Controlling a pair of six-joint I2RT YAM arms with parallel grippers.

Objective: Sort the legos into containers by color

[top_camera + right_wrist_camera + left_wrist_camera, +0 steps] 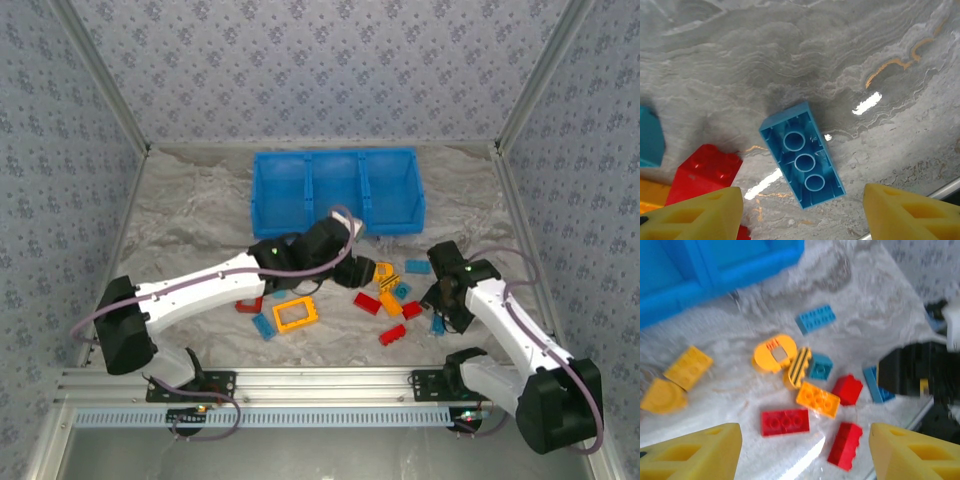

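The right end effector (802,195) hung with its fingers wide apart over a light blue brick (801,152). The brick lay upside down and diagonal on the surface (850,55), just beside a red brick (705,170). The left end effector (804,435) was wide too and held nothing, above the loose legos (805,390) near the blue bin (390,222). I think the step was to pick up the blue brick. For a good grasp the fingers should close on its 2 long sides, so the wrist probably needed a turn first. It should then descend straight, without pushing the red neighbour.
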